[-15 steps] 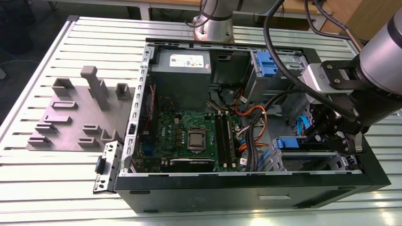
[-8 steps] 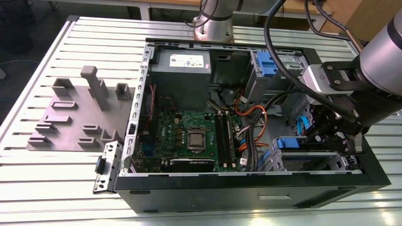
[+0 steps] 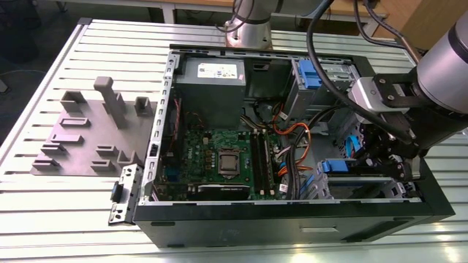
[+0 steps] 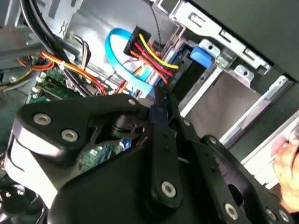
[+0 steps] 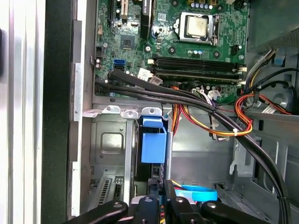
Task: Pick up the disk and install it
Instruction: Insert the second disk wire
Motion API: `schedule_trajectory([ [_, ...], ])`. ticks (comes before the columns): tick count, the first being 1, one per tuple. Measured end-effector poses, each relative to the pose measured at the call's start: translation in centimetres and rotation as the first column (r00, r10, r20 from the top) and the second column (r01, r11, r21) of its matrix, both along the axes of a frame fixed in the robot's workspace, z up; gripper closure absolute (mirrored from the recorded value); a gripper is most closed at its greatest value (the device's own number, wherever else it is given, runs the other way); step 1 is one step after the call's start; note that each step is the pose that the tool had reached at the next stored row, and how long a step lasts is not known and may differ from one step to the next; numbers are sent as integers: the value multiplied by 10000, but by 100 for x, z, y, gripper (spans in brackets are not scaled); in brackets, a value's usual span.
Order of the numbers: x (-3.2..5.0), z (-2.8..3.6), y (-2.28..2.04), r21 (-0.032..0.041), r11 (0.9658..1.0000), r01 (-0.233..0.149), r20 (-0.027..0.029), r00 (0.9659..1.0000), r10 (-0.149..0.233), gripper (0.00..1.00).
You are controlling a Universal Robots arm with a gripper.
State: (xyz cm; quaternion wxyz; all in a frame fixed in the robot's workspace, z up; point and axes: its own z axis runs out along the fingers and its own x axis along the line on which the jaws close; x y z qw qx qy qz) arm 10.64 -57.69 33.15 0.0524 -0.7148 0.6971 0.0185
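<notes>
The black pincer (image 5: 161, 198) is closed on the rear edge of the flat disk in its blue plastic carrier (image 5: 152, 144), which already sits mostly inside the grey metal drive cage (image 5: 110, 144) of the open computer case (image 3: 292, 222), so installation looks nearly finished.

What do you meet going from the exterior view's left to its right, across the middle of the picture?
Grey fixture plate with upright blocks → green motherboard inside the open computer case → orange and yellow cable bundle → blue carrier of the disk in the drive bay → gripper.
</notes>
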Motion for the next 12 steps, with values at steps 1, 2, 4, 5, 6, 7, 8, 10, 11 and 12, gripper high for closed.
schedule_trajectory([
  [1, 0, 0, 0, -1, 10000, 0, 0, 10000, 0, 84],
  [2, 0, -4, 1, -1, 10000, 0, 0, 10000, 0, 84],
  [4, 0, -21, 0, 3, 10000, 0, 0, 10000, 0, 84],
  [5, 0, -26, 0, 1, 10000, 0, 0, 10000, 0, 84],
  [6, 0, -27, 0, 0, 10000, 0, 0, 10000, 0, 84],
  [7, 0, -27, 0, 0, 10000, 0, 0, 10000, 0, 84],
  [8, 0, -29, 0, 2, 10000, 0, 0, 10000, 0, 84],
  [10, 0, -31, 0, 5, 10000, 0, 0, 10000, 0, 84],
  [11, 0, -31, 0, 5, 10000, 0, 0, 10000, 0, 84],
  [12, 0, -33, 1, 12, 10000, 0, 1, 10000, 0, 84],
])
